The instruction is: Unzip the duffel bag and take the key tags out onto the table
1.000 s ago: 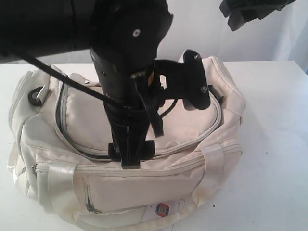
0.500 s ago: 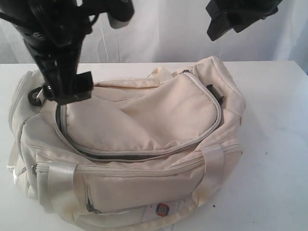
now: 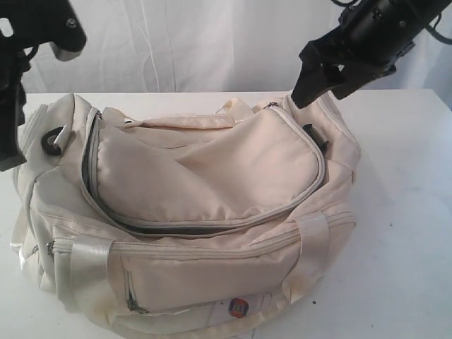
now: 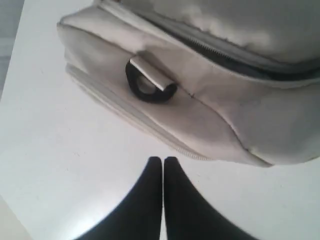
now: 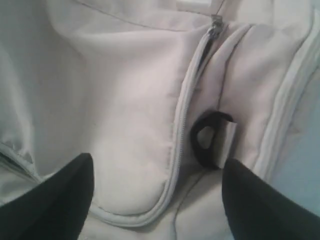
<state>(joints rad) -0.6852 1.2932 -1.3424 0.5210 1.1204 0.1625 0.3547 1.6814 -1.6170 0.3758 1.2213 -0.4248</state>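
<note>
- The table (image 3: 402,212) is taken up at its middle by the duffel bag (image 3: 191,275), whose long axis runs left to right across the exterior view.
- The top flap (image 3: 212,169) lies loose and creased. A dark gap is seen along its left end and front edge, so the zip is judged to be largely undone there, and the stretch at the right end appears undone too, though this is not sharp.
- The right gripper (image 3: 319,83) is held above the bag's right end with its jaws spread wide and empty. The flap's curved zip and a black strap ring (image 5: 210,140) lie directly beneath it.
- The left gripper (image 4: 163,161) is parked off the bag's left end, its jaws pressed together on nothing. The open gap is nearer to this arm.
- The key tags are not seen anywhere and are presumably inside, under the flap.
- Compared with a second ago, the left arm has been withdrawn from above the flap to the left edge and its jaws closed, and the right gripper has been lowered towards the bag.
</note>
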